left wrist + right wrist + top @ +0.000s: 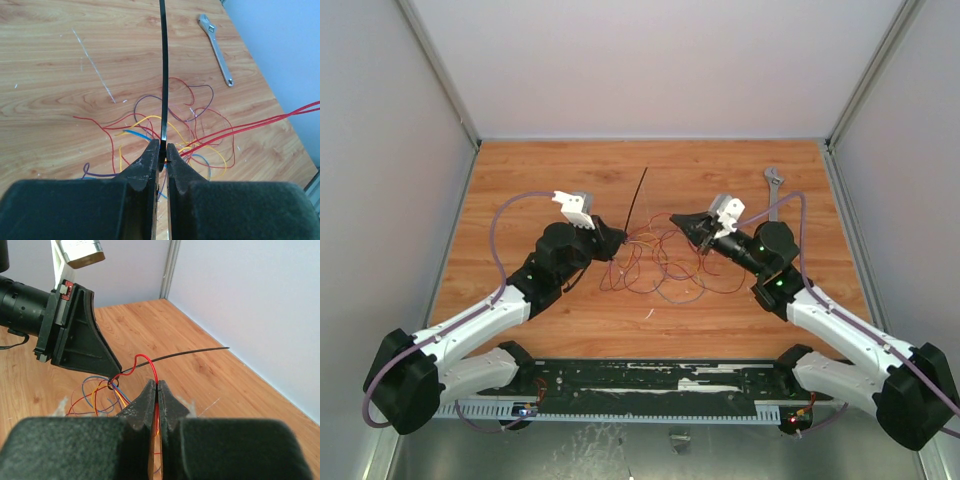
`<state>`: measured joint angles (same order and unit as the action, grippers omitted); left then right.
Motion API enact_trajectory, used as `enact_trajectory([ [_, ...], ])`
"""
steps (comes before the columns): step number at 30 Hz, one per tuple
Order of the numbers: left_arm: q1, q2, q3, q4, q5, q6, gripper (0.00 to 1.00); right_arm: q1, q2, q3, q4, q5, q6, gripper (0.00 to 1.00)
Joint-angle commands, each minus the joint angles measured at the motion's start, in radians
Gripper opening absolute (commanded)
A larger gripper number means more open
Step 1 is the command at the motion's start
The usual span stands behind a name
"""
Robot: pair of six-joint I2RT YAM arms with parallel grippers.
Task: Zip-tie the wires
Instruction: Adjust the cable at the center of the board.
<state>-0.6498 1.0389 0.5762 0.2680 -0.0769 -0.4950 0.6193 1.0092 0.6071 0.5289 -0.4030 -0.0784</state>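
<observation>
A wooden table top with orange-brown plank grain fills the middle of the top view. Plain pale panels enclose it: a back wall across the upper part, and a left wall and a right wall slanting down the sides. Silver metal posts run along the two rear corners. Along the table's near edge, in the lower part of the frame, lies a black rail with worn white patches. Below it come a white slotted duct and a grey metal surface. In the left wrist view, pale scratches cross the wood at upper left. The light is soft and even.
</observation>
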Motion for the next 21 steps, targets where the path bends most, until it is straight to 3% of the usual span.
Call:
enact_trajectory([
  [1,0.012,-0.006,-0.003,0.034,-0.011,0.000,0.00,-0.017,-0.029,-0.018,0.025,0.039,0.028,0.00],
  [21,0.015,-0.084,0.094,-0.059,0.028,0.023,0.00,-0.045,0.065,-0.002,-0.109,0.146,0.032,0.00],
])
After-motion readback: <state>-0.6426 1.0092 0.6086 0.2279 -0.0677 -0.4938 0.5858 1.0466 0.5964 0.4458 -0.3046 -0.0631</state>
